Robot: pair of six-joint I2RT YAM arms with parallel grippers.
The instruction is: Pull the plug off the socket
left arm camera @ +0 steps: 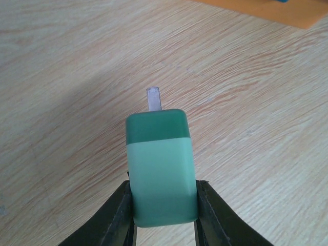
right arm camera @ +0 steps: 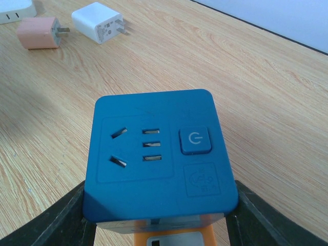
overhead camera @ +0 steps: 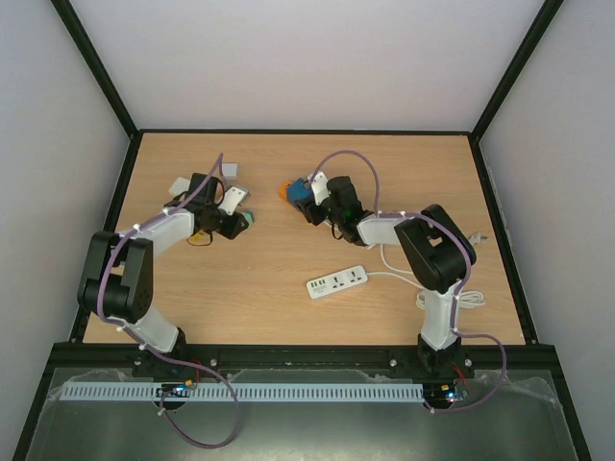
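My left gripper [overhead camera: 237,220] is shut on a green plug [overhead camera: 249,219]. In the left wrist view the plug [left arm camera: 161,169] sits clamped between both fingers [left arm camera: 120,218], with a metal prong [left arm camera: 154,99] sticking out bare over the wood. My right gripper [overhead camera: 309,204] is shut on a blue socket cube [overhead camera: 300,192] with an orange part [overhead camera: 282,192]. In the right wrist view the cube [right arm camera: 159,154] shows empty slots and a power button. The plug and the socket are apart.
A white power strip [overhead camera: 338,281] with its cable lies in front of the right arm. A pink plug [right arm camera: 38,32] and a white plug [right arm camera: 97,21] lie on the wooden table [overhead camera: 404,173] beyond the cube. Small white adapters [overhead camera: 233,168] lie near the left arm.
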